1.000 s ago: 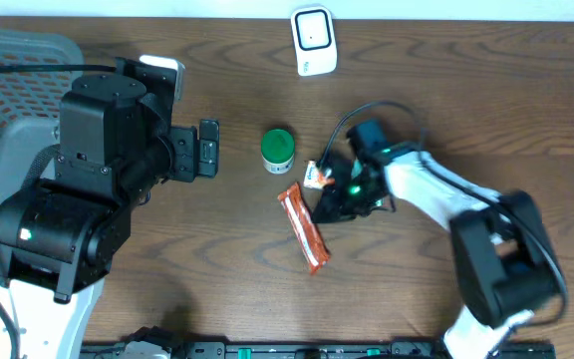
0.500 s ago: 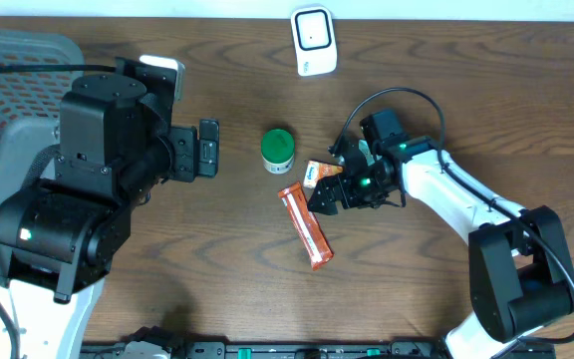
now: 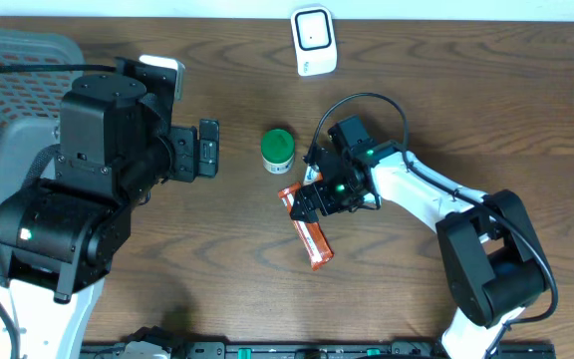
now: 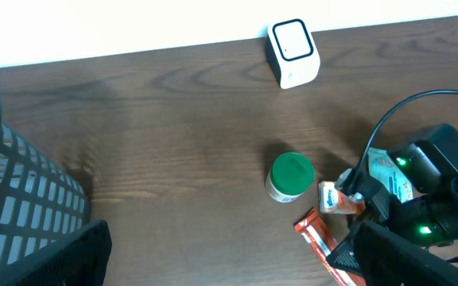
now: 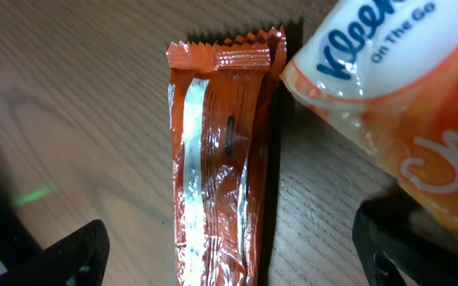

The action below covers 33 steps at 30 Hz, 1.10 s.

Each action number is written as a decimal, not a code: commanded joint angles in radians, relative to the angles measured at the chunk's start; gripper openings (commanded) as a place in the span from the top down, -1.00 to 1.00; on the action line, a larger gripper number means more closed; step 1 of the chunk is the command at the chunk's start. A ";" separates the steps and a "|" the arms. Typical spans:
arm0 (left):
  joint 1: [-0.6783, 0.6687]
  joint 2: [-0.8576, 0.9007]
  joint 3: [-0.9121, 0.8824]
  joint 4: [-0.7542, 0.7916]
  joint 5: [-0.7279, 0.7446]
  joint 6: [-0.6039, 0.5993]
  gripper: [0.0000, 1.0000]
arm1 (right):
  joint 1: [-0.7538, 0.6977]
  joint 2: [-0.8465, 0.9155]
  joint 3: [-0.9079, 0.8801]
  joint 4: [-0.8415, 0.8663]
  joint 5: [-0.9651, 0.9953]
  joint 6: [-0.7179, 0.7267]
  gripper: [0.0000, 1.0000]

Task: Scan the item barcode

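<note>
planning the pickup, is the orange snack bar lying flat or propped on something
Flat. The snack bar lies full length on the table, long seam facing up, in the right wrist view; overhead agrees.

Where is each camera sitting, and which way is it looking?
Overhead: above the table, facing straight down; both arms show, the right gripper open over the snack bar.
Left wrist: on the left arm, facing across the table toward the scanner and green-lidded jar; its dark jaws edge the bottom.
Right wrist: on the right arm, facing down, close on the snack bar and tissue pack; jaws at bottom corners.
Shared: all three show the snack bar.
</note>
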 commanded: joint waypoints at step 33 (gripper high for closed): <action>0.005 0.000 -0.005 0.000 -0.013 -0.005 -0.96 | 0.192 0.161 -0.034 -0.087 0.237 0.052 0.81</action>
